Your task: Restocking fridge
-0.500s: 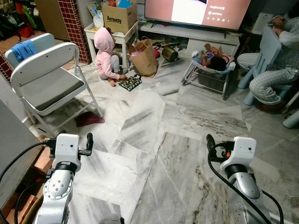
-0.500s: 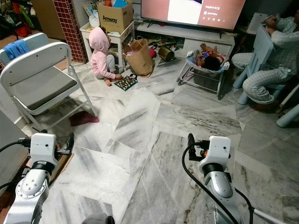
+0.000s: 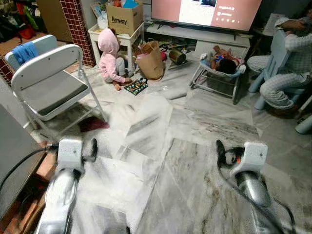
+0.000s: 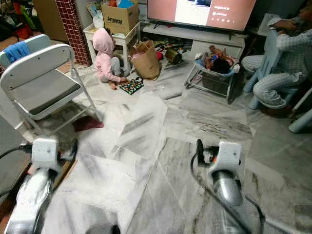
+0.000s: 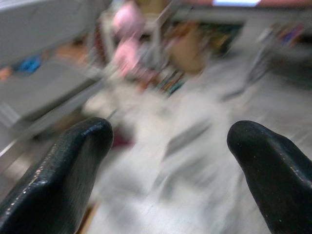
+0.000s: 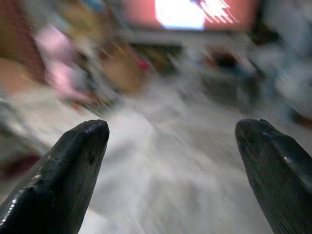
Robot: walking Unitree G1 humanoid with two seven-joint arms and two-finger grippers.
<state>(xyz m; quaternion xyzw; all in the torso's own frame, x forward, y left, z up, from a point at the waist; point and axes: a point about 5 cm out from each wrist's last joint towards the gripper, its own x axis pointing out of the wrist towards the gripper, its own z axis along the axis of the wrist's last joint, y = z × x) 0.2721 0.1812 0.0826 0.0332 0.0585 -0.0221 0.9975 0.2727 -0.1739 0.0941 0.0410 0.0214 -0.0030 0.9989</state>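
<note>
Living room, marble floor [image 3: 185, 161], listed left to right. Far left: grey folding chair [image 3: 48, 87] with a blue cloth [image 3: 24, 51] on the seat behind it; a dark red rag [image 3: 92, 124] on the floor just beside its legs. Near left: left gripper [image 5: 168, 161], held low and forward over the floor, fingers spread wide with nothing between them. Far left of centre: child in a pink hoodie [image 3: 111, 56] seated on the floor, a coloured toy board [image 3: 136, 86] touching the floor just in front; cardboard box [image 3: 124, 17] on a white table behind; brown paper bag [image 3: 150, 61] beside the child. Far centre: television [image 3: 204, 10] on a low stand. Right of centre, far: infant in a bouncer seat [image 3: 219, 66]. Near right: right gripper [image 6: 170, 165], likewise held forward and low, fingers released and wide apart, carrying nothing. Far right: seated person in patterned clothing [image 3: 285, 73] on a pale blue chair. The fridge and the goods to stock cannot be found among these items. Judged step: transit, both arms blurred as if walking, task hardly begun. Next move calls for locating the fridge or supplies, steering well apart from the child, bouncer and chair legs.
</note>
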